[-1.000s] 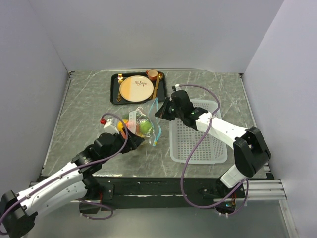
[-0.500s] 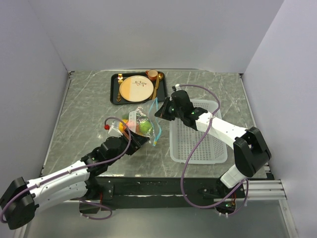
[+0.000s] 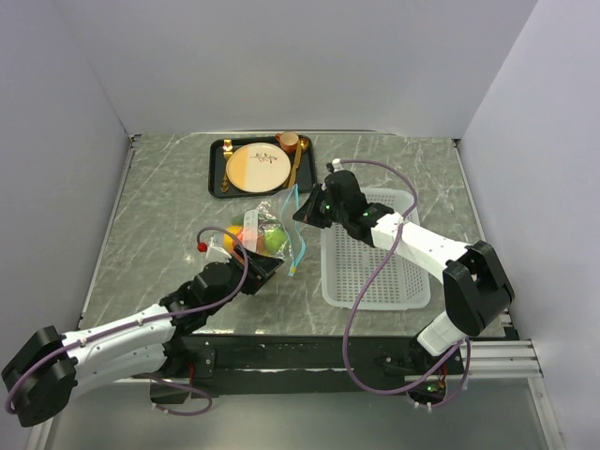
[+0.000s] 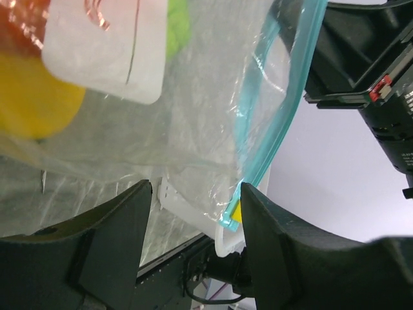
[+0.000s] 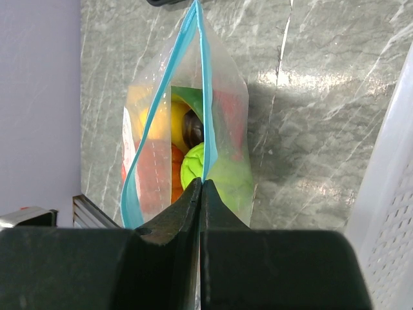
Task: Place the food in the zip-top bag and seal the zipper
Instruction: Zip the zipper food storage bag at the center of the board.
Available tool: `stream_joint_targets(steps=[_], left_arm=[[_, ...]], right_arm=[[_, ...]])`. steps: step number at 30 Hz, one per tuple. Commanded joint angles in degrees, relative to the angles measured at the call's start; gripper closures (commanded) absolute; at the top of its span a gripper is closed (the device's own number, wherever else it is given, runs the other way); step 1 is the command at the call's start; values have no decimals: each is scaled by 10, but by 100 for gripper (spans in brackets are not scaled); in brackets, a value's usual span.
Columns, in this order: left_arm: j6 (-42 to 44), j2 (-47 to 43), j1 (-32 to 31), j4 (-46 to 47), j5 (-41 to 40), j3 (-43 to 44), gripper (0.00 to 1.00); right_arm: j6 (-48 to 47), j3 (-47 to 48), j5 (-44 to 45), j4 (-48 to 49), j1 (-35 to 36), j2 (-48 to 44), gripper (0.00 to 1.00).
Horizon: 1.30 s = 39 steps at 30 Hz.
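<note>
The clear zip-top bag (image 3: 265, 232) stands on the table with the food (image 3: 274, 241) inside: a green lime (image 5: 193, 165), a yellow lemon (image 5: 178, 117) and orange and red pieces. Its mouth gapes between the two blue zipper (image 5: 205, 97) strips. My right gripper (image 5: 202, 184) is shut on the zipper partway along one strip. My left gripper (image 4: 197, 213) is open at the near end, the zipper's (image 4: 277, 110) corner lying against the right finger (image 4: 271, 239). The bag's white label (image 4: 110, 45) faces the left wrist camera.
A white mesh basket (image 3: 375, 253) stands right of the bag, under my right arm. Behind the bag lies a black tray (image 3: 217, 169) with a cream-and-tan plate (image 3: 258, 167), a small cup (image 3: 289, 141) and a gold spoon (image 3: 297, 164).
My left arm has moved right, bringing its jaws around the near end of the bag, and the jaws have narrowed. The right gripper and bag have stayed put.
</note>
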Motion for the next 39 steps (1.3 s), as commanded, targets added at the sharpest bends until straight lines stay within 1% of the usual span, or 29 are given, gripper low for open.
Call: stream_joint_targets(steps=[1,9,11,15,20,25,27,30,35,39], left_arm=[[-23,-7,-10,22,-14,-7,38],[-35,35,-11,89,-4,-9,37],[-37,54,-12,91,-2,-3,38],[-50,75,-11,120,3,-6,41],[-57,67,-11,112,-11,-8,45],[-57,53,-12,101,-23,-4,53],[-55,52,-12,99,-23,0,55],[-57,56,-11,101,-19,-1,62],[-61,55,-12,97,-16,-3,70],[-62,44,-11,85,-19,-4,80]], right_arm=[[5,6,2,20,-5,-24,95],[6,4,-7,22,-6,-25,95],[8,1,-9,23,-5,-26,95],[10,-8,-9,26,-7,-32,95],[9,-11,-14,23,-6,-32,95],[12,-18,-14,26,-5,-33,95],[13,-18,-16,25,-5,-33,95],[13,-15,-18,24,-4,-30,95],[14,-18,-16,25,-6,-31,95],[13,-16,-17,25,-5,-28,96]])
